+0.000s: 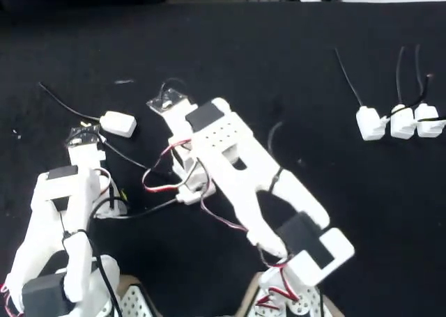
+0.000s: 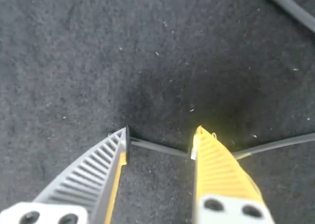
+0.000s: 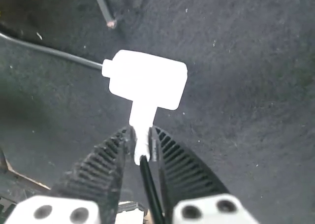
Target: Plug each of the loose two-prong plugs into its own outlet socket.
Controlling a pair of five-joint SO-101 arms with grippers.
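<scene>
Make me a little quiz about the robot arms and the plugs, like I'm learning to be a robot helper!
1. True or false: the left gripper is shut tight.
2. What does the right gripper hold? A) a white plug B) a spoon C) nothing
3. Fill in the number: ___ white plug pieces sit in a row at the right side of the black table in the high view.

Key: 1 false, its fingers are open with a thin cable between the tips. 2 A. 3 three.
</scene>
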